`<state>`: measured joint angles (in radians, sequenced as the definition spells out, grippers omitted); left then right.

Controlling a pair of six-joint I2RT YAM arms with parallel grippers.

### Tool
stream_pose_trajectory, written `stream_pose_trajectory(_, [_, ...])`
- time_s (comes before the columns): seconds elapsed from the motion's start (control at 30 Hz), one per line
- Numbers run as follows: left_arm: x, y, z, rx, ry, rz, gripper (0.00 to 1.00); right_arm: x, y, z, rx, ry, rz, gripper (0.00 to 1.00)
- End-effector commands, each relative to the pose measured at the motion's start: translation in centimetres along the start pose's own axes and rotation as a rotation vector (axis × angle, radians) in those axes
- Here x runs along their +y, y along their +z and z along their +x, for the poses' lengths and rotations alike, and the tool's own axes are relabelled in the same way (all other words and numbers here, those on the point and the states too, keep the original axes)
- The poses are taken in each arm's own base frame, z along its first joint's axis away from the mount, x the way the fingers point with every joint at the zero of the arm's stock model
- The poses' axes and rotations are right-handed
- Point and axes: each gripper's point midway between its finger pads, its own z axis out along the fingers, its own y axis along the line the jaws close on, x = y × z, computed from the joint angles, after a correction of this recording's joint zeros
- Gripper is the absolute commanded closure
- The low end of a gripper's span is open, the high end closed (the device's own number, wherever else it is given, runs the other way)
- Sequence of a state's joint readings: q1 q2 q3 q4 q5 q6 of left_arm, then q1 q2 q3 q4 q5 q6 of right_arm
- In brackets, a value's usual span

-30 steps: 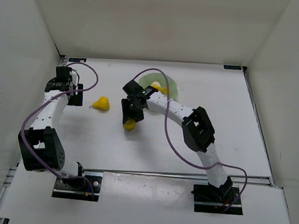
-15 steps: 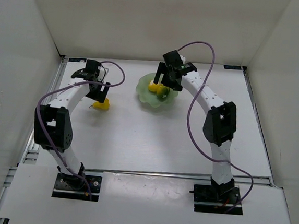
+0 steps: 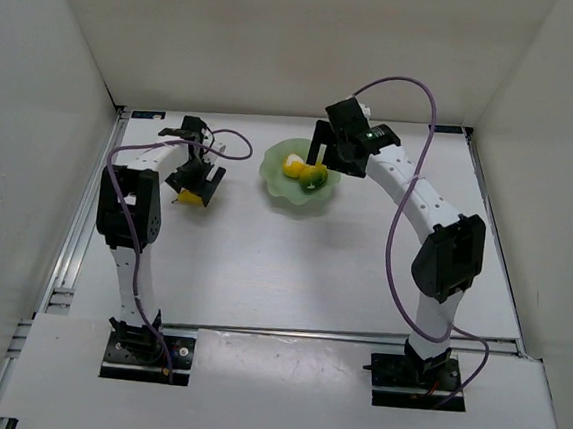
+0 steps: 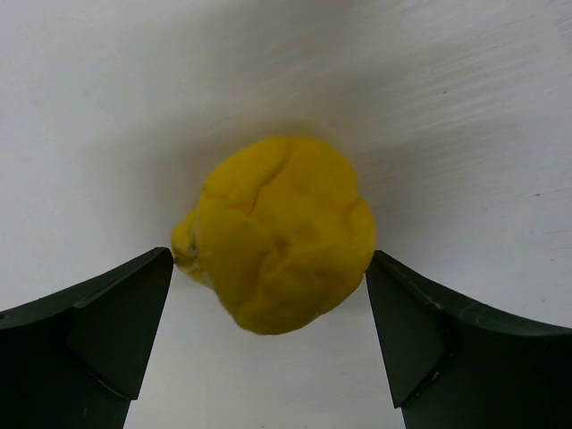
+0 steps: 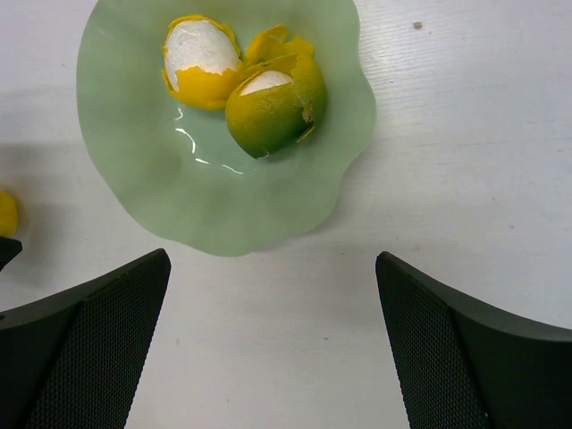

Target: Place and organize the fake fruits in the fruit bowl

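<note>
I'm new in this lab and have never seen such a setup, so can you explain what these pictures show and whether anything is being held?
These are two robot arms bolted at the near edge of a white table. One picture looks down from above; the other two come from a camera on each wrist, so the dark shapes in their bottom corners are that arm's own fingers. A pale green wavy bowl holds two fake fruits: a part-white fruit and a part-green fruit. The right gripper hangs open near it, holding nothing. The left gripper is open around a third yellow fruit lying on the table, seemingly not yet gripped.
</note>
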<state>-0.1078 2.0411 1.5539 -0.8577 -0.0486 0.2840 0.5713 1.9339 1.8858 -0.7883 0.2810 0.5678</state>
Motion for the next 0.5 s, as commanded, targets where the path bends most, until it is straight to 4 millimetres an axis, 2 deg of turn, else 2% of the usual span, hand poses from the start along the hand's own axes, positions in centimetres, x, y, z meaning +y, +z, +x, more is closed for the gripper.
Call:
stream_pose_trajectory(0.0, [-0.7,-1.5,-3.0,-0.098,0.042,0.062,0.0,-1.2,-1.4,-0.3,-0.03,-0.004,0.025,0.0])
stream_pose_trajectory(0.07, [-1.4,-0.9,-3.3,-0.092,0.063,0.079,0.0,-1.7,-1.2,0.5,-0.012,-0.009,0.036,0.0])
stream_pose_trajectory(0.13, [-0.8,-0.8,-4.0,-0.104,0.062,0.051,0.0,-1.9,-1.4,0.5,-0.018,-0.008,0.044,0.0])
stream_pose_trajectory(0.17, [-1.3,-0.2,-3.9,-0.091,0.071,0.058,0.0,-2.1,-1.2,0.9,-0.008,-0.011,0.05,0.0])
stream_pose_trajectory(0.2, [-1.0,-0.1,-4.1,-0.091,0.071,0.047,0.04,-2.3,-1.1,1.4,0.007,-0.006,0.059,0.0])
stream_pose_trajectory(0.27, [-1.1,0.3,-4.0,-0.082,0.071,0.05,0.17,-2.5,-1.1,1.6,0.015,-0.009,0.065,0.0])
stream_pose_trajectory(0.3, [-1.2,0.5,-3.6,-0.072,0.071,0.053,0.31,-2.7,-1.0,1.8,0.018,-0.002,0.077,0.0])
stream_pose_trajectory(0.4, [-1.2,-0.6,-3.3,-0.086,0.071,0.048,0.53,-3.0,-1.1,1.9,0.013,-0.003,0.087,0.0])
stream_pose_trajectory(0.43, [-1.1,-1.6,-3.4,-0.105,0.07,0.043,0.65,-3.0,-1.1,1.9,0.013,-0.003,0.087,0.0])
stream_pose_trajectory(0.47, [-1.0,-2.4,-3.7,-0.124,0.07,0.037,0.7,-3.2,-0.9,2.3,0.023,0.003,0.094,0.0])
